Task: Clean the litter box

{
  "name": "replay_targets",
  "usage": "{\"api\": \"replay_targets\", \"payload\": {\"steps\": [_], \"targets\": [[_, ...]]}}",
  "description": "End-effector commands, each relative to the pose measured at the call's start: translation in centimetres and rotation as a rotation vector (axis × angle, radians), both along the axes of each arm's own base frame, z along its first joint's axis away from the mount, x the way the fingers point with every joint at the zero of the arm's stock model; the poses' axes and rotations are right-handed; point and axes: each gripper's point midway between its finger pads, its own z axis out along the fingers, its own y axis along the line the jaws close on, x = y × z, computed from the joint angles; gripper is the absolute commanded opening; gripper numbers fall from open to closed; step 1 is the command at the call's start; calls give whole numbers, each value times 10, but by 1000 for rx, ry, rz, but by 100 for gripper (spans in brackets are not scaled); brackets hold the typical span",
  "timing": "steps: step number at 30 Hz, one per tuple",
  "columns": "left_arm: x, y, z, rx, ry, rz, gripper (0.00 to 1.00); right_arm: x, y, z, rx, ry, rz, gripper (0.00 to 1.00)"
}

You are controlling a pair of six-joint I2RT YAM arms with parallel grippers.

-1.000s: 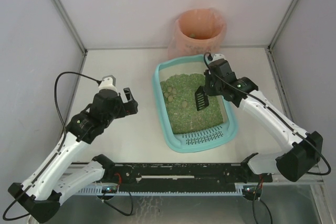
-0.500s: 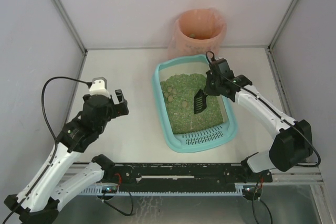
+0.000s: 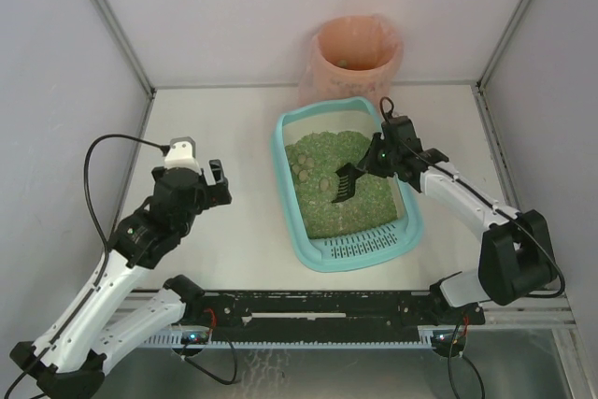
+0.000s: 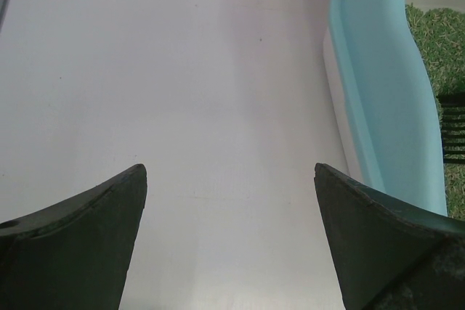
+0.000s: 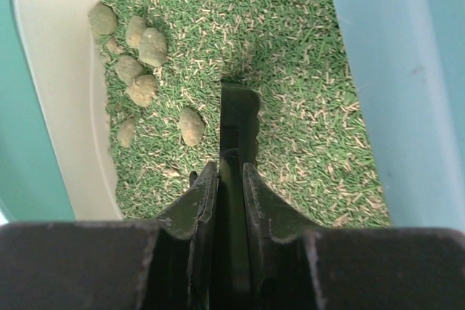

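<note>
The light-teal litter box [image 3: 289,193] lies mid-table, filled with green litter [image 3: 332,203], its slotted grate end [image 3: 364,248] toward the arms. Several tan clumps [image 5: 152,47] lie in the litter near the left wall. My right gripper [image 3: 372,163] is shut on the handle of a small black slotted scoop [image 3: 342,184], whose head rests on the litter beside the clumps; in the right wrist view the scoop [image 5: 238,110] runs edge-on out from my right gripper [image 5: 229,172]. My left gripper [image 3: 220,181] hangs open and empty over bare table left of the box; the left wrist view shows the box rim [image 4: 381,99].
A round bin lined with a pink bag [image 3: 357,55] stands behind the box against the back wall. White walls close in the table on the left, back and right. Bare tabletop [image 4: 189,92] lies between my left arm and the box.
The right gripper swung the scoop left and down, its head now lower in the litter near the clumps. The left arm pulled back left from the box, then held still.
</note>
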Motion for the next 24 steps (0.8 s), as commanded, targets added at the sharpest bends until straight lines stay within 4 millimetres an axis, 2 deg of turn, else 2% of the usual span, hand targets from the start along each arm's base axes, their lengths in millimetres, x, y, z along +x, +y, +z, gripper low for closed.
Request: {"api": "replay_targets", "payload": {"steps": [1, 5, 8, 16, 24], "targets": [[4, 2, -1, 20, -14, 4, 100, 5, 28, -15, 126, 12, -9, 0], [3, 2, 0, 15, -25, -5, 100, 3, 59, -20, 182, 14, 52, 0], [3, 2, -1, 16, -23, -6, 100, 2, 67, -25, 207, 25, 71, 0], [3, 1, -6, 24, -3, -6, 100, -1, 74, -13, 326, -26, 89, 0], [2, 0, -10, 17, 10, -7, 100, 0, 62, 27, 449, -162, 14, 0]]}}
